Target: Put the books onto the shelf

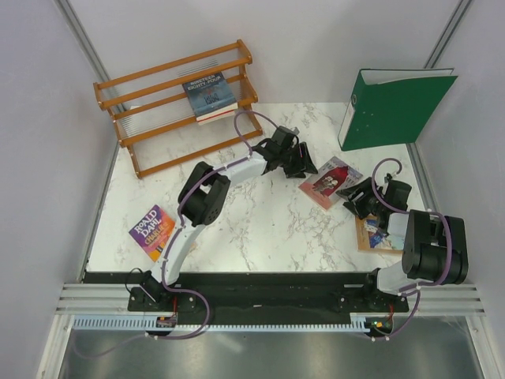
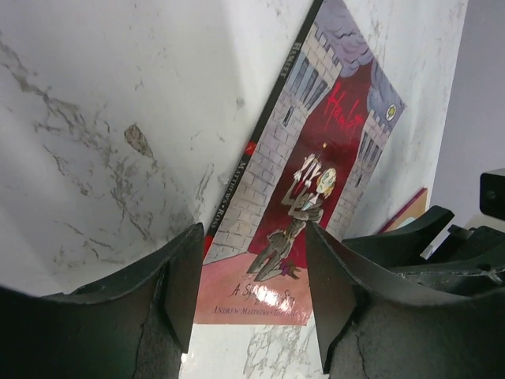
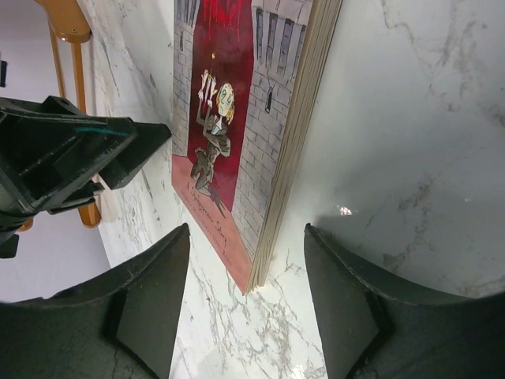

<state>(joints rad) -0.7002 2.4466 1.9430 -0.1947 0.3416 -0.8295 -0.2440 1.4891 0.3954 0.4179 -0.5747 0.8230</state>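
Left gripper (image 2: 252,234) wide, empty; right gripper (image 3: 246,230) wide, empty; thin glossy maroon paperback (image 1: 330,181) flat on marbled table (image 1: 260,229).

The left arm (image 1: 201,197) pairs slim white links with bulky matte-black joint housings. The right arm (image 1: 430,249) is built the same, its black housings rounded and heavy. A thin purple cable (image 1: 254,120) loops along each arm. Small orange-red connectors (image 1: 164,321) sit by the black bases (image 1: 150,298). The left gripper (image 2: 252,260) and right gripper (image 3: 246,260) have matte-black, wedge-shaped fingers (image 2: 177,276) with faceted edges.
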